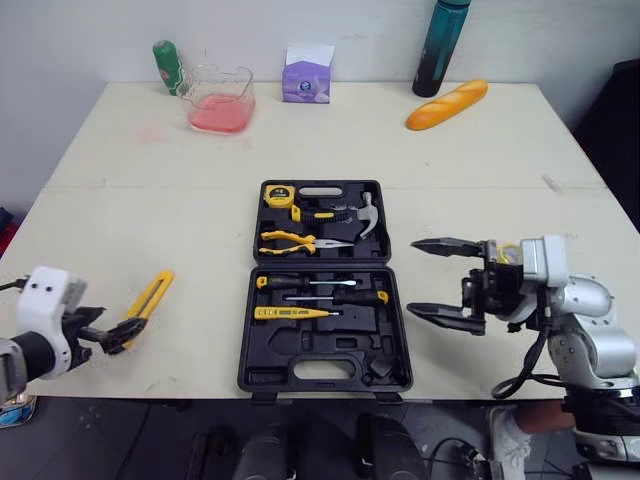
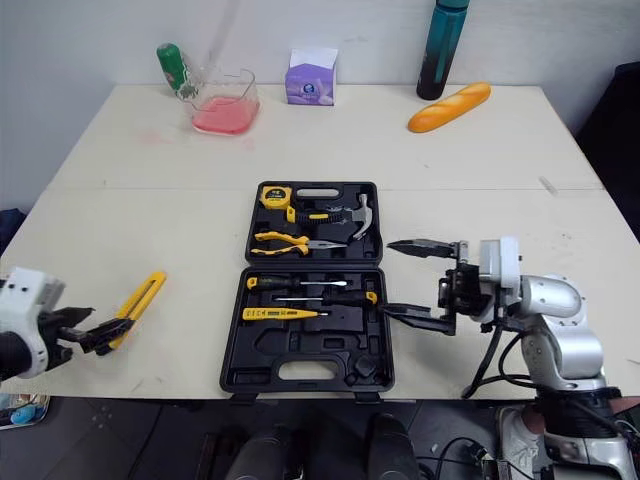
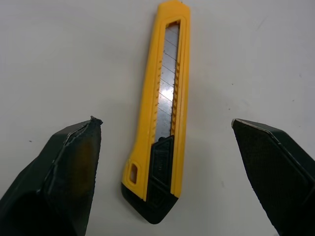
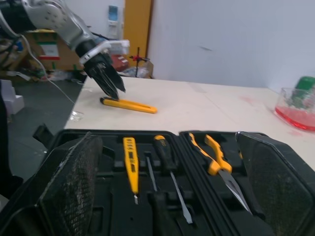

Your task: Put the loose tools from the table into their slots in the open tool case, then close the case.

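A yellow utility knife [image 1: 148,297] lies loose on the table, left of the open black tool case [image 1: 300,345]. My left gripper [image 3: 165,123] is open, one finger on each side of the knife's [image 3: 160,113] dark rear end, without touching it. The case holds a tape measure [image 1: 279,196], a hammer [image 1: 345,213], pliers [image 1: 300,241], screwdrivers [image 1: 320,290] and a yellow tester pen [image 1: 290,313]. My right gripper [image 1: 440,280] hangs open and empty just off the case's right edge, pointing at it.
Along the table's far edge stand a green bottle [image 1: 168,66], a glass container with pink liquid [image 1: 221,100], a purple box [image 1: 307,80], a dark teal bottle [image 1: 441,45] and a baguette [image 1: 447,104].
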### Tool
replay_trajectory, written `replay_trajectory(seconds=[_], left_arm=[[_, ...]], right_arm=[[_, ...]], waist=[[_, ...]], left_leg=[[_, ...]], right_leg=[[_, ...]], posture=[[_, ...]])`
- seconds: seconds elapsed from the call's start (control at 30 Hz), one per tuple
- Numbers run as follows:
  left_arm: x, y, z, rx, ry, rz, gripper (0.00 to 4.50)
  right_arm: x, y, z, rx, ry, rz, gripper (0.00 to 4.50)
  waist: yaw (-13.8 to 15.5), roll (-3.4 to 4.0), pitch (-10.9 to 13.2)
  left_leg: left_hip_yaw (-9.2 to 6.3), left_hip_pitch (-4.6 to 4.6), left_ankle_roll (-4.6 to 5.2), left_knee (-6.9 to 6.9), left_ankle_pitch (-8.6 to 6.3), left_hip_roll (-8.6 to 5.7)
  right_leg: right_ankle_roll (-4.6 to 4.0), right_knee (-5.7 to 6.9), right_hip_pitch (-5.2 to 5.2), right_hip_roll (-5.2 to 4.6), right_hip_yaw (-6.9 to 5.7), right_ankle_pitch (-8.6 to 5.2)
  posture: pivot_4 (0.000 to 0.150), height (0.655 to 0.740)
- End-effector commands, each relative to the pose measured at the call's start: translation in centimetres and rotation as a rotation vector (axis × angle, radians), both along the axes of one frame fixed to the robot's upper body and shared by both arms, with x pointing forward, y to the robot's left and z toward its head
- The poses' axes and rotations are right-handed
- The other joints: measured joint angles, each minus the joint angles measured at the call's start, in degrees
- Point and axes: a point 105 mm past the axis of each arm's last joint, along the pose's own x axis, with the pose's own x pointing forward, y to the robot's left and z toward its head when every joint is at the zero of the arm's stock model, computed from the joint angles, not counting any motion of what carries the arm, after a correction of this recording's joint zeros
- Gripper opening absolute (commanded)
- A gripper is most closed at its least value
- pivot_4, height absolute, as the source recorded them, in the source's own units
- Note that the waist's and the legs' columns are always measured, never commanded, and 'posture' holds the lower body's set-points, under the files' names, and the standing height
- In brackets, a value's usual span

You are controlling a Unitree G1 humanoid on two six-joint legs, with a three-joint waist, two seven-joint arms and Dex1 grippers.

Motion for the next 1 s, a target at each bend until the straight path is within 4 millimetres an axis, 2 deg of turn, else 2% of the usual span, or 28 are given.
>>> replay_trajectory(seconds=[0.03,0.2,0.4,0.5,0.67,0.77,0.87,1.0], left_arm=[[0.7,0.0,0.0,0.045,-0.012,-0.002,4.47],[1.7,0.1,-1.3,0.062,0.012,-0.017,4.47],[1.5,-0.5,-2.7,0.034,0.087,-0.068,4.47],[1.8,-0.9,-3.3,0.022,0.078,-0.079,3.61],[1.3,-0.8,-5.0,-0.003,0.106,-0.072,1.36],[1.3,-0.7,-5.6,-0.017,0.106,-0.082,1.24],[1.5,-0.6,-5.2,-0.002,0.068,-0.100,1.24],[2.7,-0.6,-2.4,0.030,-0.074,-0.134,1.24]], right_arm=[[-1.0,0.8,0.4,0.001,-0.009,0.043,4.50],[-1.5,1.3,0.2,-0.011,0.008,0.058,4.50],[-1.7,1.3,0.0,-0.028,0.016,0.058,4.50],[-1.9,1.0,-0.2,-0.037,0.024,0.043,4.50],[-1.8,0.6,-0.1,-0.045,0.019,0.015,4.50],[-1.8,0.4,-0.1,-0.050,0.020,0.006,4.50],[-1.8,0.2,-0.2,-0.055,0.019,-0.003,4.50],[-1.9,-0.9,-0.4,-0.082,0.021,-0.037,4.50]], waist=[[0.08,0.00,0.00],[0.06,-0.01,-0.01],[0.00,-0.01,-0.01],[0.19,-0.02,-0.01],[0.86,0.02,-0.03],[1.22,0.21,-0.15],[1.28,0.42,-0.27],[1.32,0.43,-0.27]], left_leg=[[-0.01,0.00,0.00,0.00,0.00,0.00],[0.01,-0.01,-0.01,-0.01,0.00,-0.01],[0.05,0.01,-0.01,-0.01,0.00,-0.01],[0.05,0.01,0.00,-0.01,0.00,-0.02],[0.07,0.07,0.02,-0.01,0.00,-0.08],[0.11,0.12,0.01,-0.01,0.00,-0.08],[0.12,0.12,0.01,-0.01,0.00,-0.07],[0.14,0.10,0.02,-0.01,0.00,-0.06]], right_leg=[[0.00,-0.01,0.00,0.00,0.00,0.00],[-0.01,0.00,-0.02,0.01,-0.02,0.00],[-0.02,0.03,-0.06,-0.01,-0.01,-0.01],[-0.02,0.03,-0.06,-0.03,0.00,-0.01],[-0.02,0.04,-0.05,-0.06,0.01,-0.01],[-0.02,-0.05,-0.06,-0.06,0.01,-0.01],[-0.02,-0.05,-0.06,-0.07,0.01,-0.01],[-0.02,-0.05,-0.07,-0.07,0.00,-0.01]], posture=[[0.150,0.7400],[0.150,0.7400],[0.150,0.7400],[0.150,0.7400],[0.150,0.7400],[0.150,0.7400],[0.150,0.7400],[0.150,0.7400]])
